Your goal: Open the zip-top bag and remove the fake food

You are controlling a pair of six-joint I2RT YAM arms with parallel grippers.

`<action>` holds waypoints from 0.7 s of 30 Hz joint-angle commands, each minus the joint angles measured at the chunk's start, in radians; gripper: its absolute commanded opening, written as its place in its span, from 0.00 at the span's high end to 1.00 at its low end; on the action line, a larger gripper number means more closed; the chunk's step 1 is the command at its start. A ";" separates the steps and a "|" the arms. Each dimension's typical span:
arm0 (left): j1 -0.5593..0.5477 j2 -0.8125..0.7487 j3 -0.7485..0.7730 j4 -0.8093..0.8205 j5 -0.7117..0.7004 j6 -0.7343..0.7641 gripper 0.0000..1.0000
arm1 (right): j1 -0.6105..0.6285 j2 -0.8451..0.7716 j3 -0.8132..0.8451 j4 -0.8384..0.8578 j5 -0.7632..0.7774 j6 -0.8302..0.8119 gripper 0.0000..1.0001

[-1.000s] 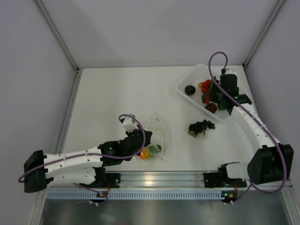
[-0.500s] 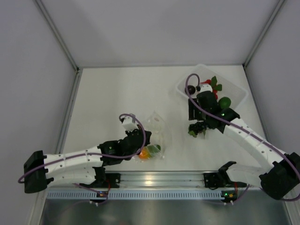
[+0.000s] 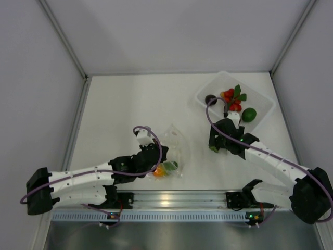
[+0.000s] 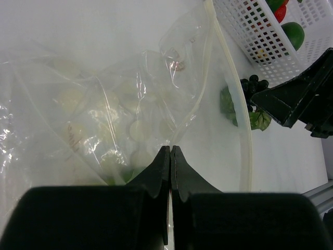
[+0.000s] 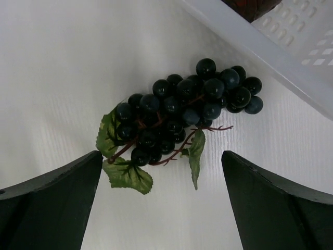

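The clear zip-top bag (image 3: pixel 175 146) lies crumpled left of the table's middle, and it fills the left wrist view (image 4: pixel 114 99). My left gripper (image 3: pixel 159 157) is shut on the bag's thin plastic at its near edge (image 4: pixel 170 148). Orange and green fake food (image 3: pixel 166 167) sits inside the bag by those fingers. A dark grape bunch with green leaves (image 5: pixel 182 112) lies on the table, also seen in the left wrist view (image 4: pixel 251 85). My right gripper (image 3: pixel 219 142) hovers just over it, jaws wide open (image 5: pixel 161 156) with nothing between them.
A translucent rectangular tub (image 3: pixel 210 84) stands at the back right, right beside the grapes (image 5: pixel 270 49). It holds red clustered pieces with leaves (image 3: pixel 232 99), a green round piece (image 3: pixel 249 114) and a dark round one (image 3: pixel 210 99). White walls ring the table.
My right arm has swung from over the tub down and left to the grapes on the table, and its jaws have spread wide. The left arm and bag have stayed put.
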 commanded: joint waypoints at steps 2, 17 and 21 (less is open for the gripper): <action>0.007 -0.002 0.019 0.006 0.008 0.015 1.00 | 0.011 0.065 0.005 0.161 0.062 0.101 0.00; 0.012 -0.046 -0.001 -0.008 0.011 0.021 1.00 | -0.024 0.305 -0.051 0.306 0.095 0.280 0.07; 0.013 -0.051 0.002 -0.009 0.014 0.027 1.00 | -0.038 0.350 -0.068 0.339 0.065 0.280 0.12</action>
